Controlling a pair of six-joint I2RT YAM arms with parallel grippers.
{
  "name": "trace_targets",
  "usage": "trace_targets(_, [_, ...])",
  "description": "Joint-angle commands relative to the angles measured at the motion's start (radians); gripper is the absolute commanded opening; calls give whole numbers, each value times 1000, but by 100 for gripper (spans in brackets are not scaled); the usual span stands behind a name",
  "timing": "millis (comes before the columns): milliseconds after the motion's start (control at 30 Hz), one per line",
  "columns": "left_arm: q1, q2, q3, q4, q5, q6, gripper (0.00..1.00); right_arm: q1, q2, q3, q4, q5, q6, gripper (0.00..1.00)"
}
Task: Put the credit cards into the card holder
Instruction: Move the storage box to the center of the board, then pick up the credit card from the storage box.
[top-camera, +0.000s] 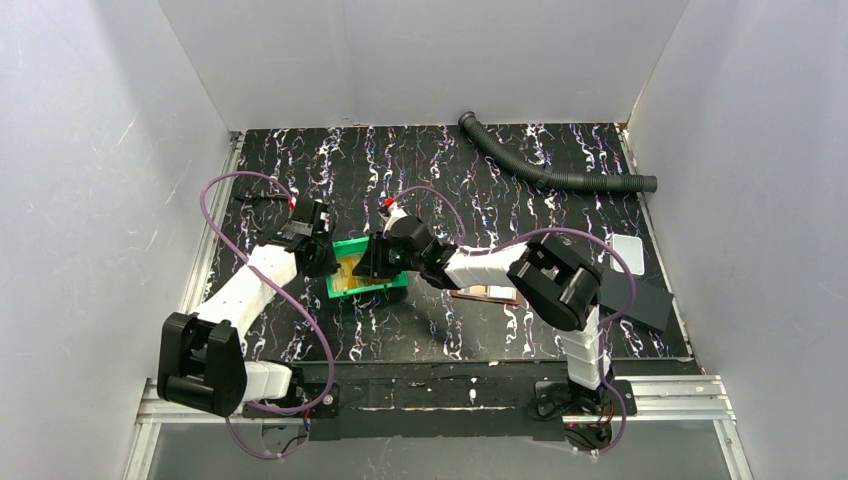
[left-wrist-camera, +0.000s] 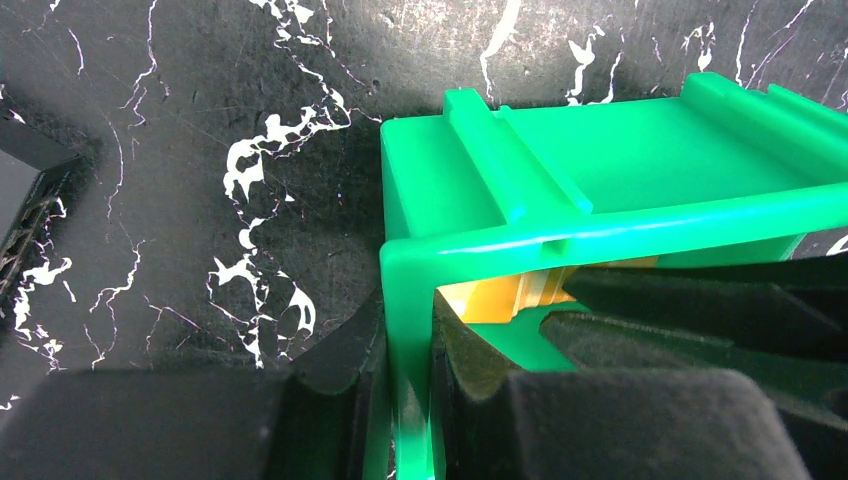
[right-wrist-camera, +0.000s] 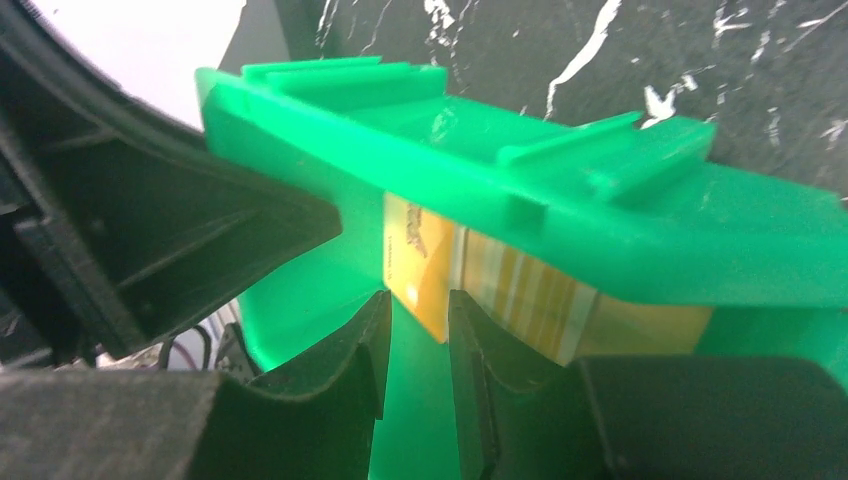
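Note:
The green bin (top-camera: 352, 283) sits left of centre, and my left gripper (left-wrist-camera: 410, 400) is shut on its left wall. Orange and yellowish credit cards (right-wrist-camera: 520, 285) stand on edge inside the bin, also showing in the left wrist view as credit cards (left-wrist-camera: 495, 300). My right gripper (right-wrist-camera: 418, 325) reaches into the bin, its jaws narrowly apart. The corner of an orange card hangs just beyond the fingertips (right-wrist-camera: 372, 340), with green bin floor showing in the gap. The brown card holder (top-camera: 487, 294) lies on the table, partly hidden under my right arm.
A corrugated black hose (top-camera: 548, 170) lies at the back right. A pale translucent plate (top-camera: 627, 248) and flat black sheets (top-camera: 640, 298) lie at the right edge. White walls close in the black marbled table (top-camera: 400, 160).

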Motion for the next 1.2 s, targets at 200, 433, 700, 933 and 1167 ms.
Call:
trace_targets(200, [-10, -34, -4, 21, -16, 1, 0, 9, 64, 55, 88, 50, -65, 36])
trace_targets(433, [-25, -46, -10, 30, -13, 1, 0, 19, 97, 106, 64, 71, -75, 35])
trace_targets(700, [-43, -50, -12, 31, -31, 5, 0, 19, 110, 126, 121, 13, -42, 27])
trace_targets(933, [-48, -45, -12, 28, -37, 7, 0, 19, 84, 111, 175, -5, -11, 22])
trace_targets(1167, [-52, -40, -9, 25, -43, 8, 0, 18, 61, 114, 180, -8, -8, 21])
